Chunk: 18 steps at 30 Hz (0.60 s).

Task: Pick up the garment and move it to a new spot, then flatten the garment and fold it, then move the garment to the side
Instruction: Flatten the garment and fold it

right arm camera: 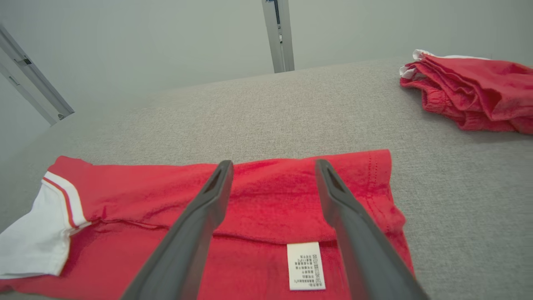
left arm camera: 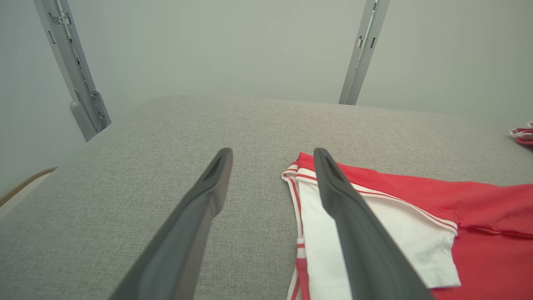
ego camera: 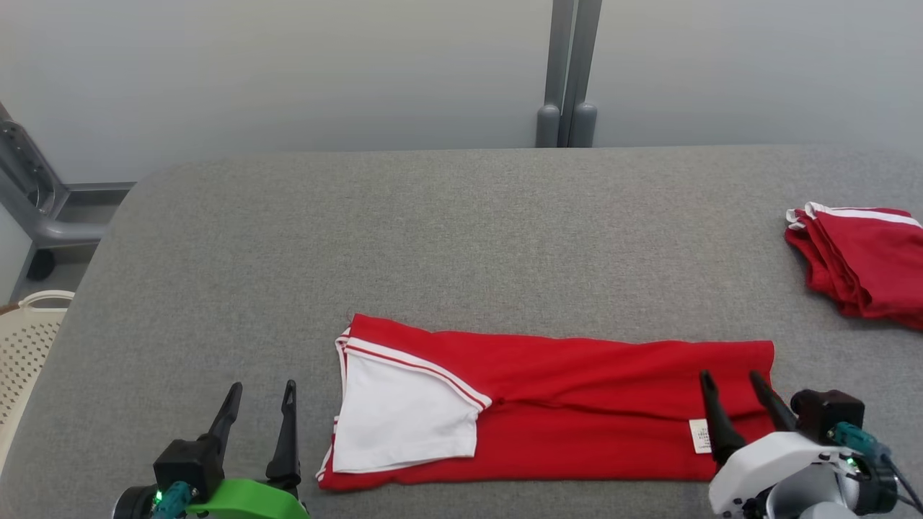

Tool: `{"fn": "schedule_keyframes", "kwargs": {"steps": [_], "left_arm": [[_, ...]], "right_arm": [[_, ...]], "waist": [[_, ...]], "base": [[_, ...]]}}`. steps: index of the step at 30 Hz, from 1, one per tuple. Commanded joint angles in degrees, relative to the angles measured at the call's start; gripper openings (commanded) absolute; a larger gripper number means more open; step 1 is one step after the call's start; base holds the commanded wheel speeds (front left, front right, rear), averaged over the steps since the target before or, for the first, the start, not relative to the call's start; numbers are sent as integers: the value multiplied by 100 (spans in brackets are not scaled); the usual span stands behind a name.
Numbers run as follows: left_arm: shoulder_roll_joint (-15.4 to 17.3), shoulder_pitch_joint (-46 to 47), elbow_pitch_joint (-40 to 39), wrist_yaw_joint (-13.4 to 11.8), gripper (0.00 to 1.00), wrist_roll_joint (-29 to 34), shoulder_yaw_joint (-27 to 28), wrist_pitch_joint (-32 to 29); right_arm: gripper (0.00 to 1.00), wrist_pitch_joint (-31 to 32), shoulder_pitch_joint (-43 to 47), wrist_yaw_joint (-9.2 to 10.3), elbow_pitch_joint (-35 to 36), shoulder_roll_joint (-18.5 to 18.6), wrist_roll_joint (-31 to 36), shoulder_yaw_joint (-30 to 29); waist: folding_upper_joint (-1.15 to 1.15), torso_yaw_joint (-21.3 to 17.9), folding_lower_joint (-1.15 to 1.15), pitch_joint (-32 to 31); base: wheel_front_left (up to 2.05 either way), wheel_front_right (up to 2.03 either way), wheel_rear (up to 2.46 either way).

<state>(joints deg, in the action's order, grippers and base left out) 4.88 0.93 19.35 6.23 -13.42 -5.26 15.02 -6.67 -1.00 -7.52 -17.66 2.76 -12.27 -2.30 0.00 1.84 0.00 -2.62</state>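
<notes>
The garment (ego camera: 577,404) is a red shirt with a white sleeve, folded lengthwise into a long band near the front edge of the grey table (ego camera: 461,238). Its white sleeve (left arm camera: 399,237) lies at the left end and a white care label (right arm camera: 306,266) near the right end. My left gripper (ego camera: 262,395) stands open just left of the sleeve end, holding nothing. My right gripper (ego camera: 730,380) hovers open over the garment's right end (right arm camera: 291,200), with the label between its fingers in the right wrist view and nothing gripped.
A second red garment (ego camera: 862,263), folded with white trim, lies at the table's right edge. A cream perforated basket (ego camera: 25,346) stands off the table's left side. Grey posts (ego camera: 567,72) rise behind the far edge.
</notes>
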Motion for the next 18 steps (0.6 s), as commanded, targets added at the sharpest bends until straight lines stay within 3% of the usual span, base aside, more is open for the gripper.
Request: {"fn": "schedule_keyframes", "kwargs": {"steps": [1,10,18], "left_arm": [[-4,80,30,24,100,49,-5,16],[-18,127,-42,59,100,210,18,16],[-60,213,-85,76,100,272,9,17]], "right_arm": [[100,150,-60,7,37,26,62,-95],[100,2305,-72,6,699,25,399,-644],[100,3315,-258,5,1057,20,945,-1267]], "waist": [[0,-5,0,5],[0,-20,0,122],[0,5,0,372]], "base": [[0,0,0],[0,0,0],[0,0,0]]}}
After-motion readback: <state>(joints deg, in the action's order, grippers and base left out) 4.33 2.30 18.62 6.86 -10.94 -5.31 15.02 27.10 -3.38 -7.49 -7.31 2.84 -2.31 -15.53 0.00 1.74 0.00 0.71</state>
